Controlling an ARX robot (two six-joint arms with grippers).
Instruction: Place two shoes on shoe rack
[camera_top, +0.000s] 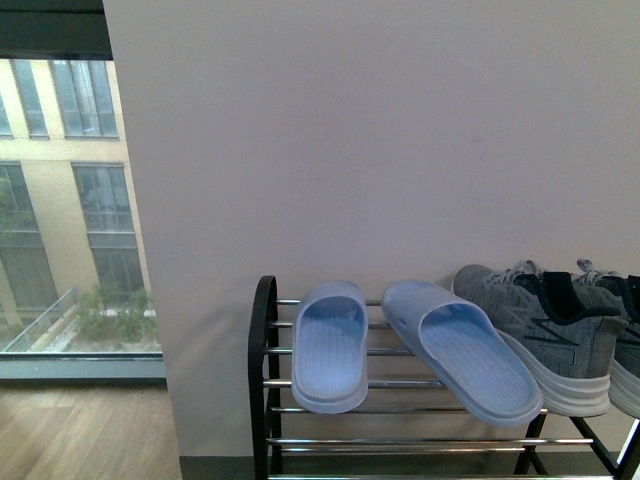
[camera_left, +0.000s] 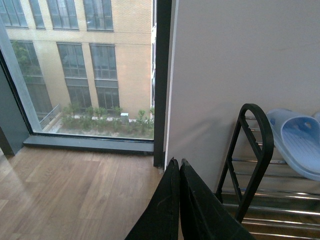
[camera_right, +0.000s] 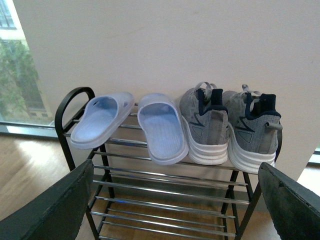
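Nearest the camera in the right wrist view, the right gripper (camera_right: 172, 210) hangs released, its two dark fingers (camera_right: 55, 205) spread wide at the lower corners of the frame with nothing between them. In the left wrist view the left gripper (camera_left: 179, 200) shows at the bottom centre, its dark fingers pressed together and clenched on nothing.

Beyond the grippers stands the shoe rack (camera_right: 75, 97), black-framed with chrome bars. On its top tier, across the middle of the right wrist frame, sit four items in a row: two pale blue slides (camera_right: 160, 125) toward the left, then the two grey sneakers (camera_right: 202, 122) toward the right, heels facing the camera, side by side and touching. The front view shows the same row in its lower right, with the far sneaker (camera_top: 628, 345) cut by the frame edge.

Behind the rack is a plain wall (camera_top: 350, 140), and a window (camera_top: 60, 200) fills the left of the front frame.

Both sneakers rest on the rack and neither gripper holds anything, so the placing looks finished; at most, drawing the arms back remains.
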